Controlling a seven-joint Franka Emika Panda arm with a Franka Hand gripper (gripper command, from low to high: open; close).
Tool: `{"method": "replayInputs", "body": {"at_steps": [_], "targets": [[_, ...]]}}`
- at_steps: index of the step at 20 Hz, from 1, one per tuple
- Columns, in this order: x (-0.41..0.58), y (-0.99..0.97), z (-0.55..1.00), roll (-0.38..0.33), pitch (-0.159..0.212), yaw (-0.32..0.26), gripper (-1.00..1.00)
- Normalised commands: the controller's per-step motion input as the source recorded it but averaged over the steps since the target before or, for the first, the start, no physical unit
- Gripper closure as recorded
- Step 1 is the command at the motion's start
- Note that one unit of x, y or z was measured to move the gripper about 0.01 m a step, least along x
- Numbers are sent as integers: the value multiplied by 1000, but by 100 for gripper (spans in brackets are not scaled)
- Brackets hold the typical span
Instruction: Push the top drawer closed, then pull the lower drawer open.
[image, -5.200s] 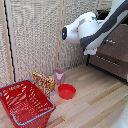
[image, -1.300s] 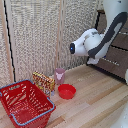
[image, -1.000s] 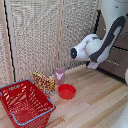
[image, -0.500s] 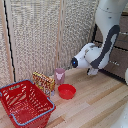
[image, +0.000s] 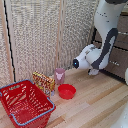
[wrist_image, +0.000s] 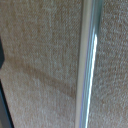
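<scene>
Two dark-brown drawer fronts stand at the exterior view's right edge, largely covered by my white arm (image: 95, 56). The top drawer (image: 123, 24) shows only as a strip behind the arm. The lower drawer (image: 119, 68) shows below, with a bit of its silver handle (image: 115, 63). My wrist hangs low in front of the lower front, and the fingertips are hidden there. In the wrist view, a slim silver bar handle (wrist_image: 88, 65) on brown wood is very close. A dark finger (wrist_image: 2, 107) shows at the picture's edge. Which drawer that handle belongs to I cannot tell.
On the wooden floor at the exterior view's left stand a red wire basket (image: 25, 102), a red bowl (image: 66, 91), a pink cup (image: 60, 75) and a patterned box (image: 44, 81). A woven screen wall (image: 45, 35) rises behind them.
My arm has come down from the height of the upper front to low in front of the lower one. The things on the floor have not moved.
</scene>
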Motion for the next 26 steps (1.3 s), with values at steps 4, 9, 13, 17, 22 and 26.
{"method": "replayInputs", "body": {"at_steps": [4, 9, 13, 17, 22, 26], "targets": [[159, -331, 44, 11, 18, 39, 100], [125, -217, 64, 17, 1, 35, 100], [49, -80, 124, 1, 0, 32, 100], [91, -66, 152, 8, 0, 31, 100], [93, -6, 165, 13, 0, 34, 100], [121, 99, 138, 40, -11, 28, 100]]}}
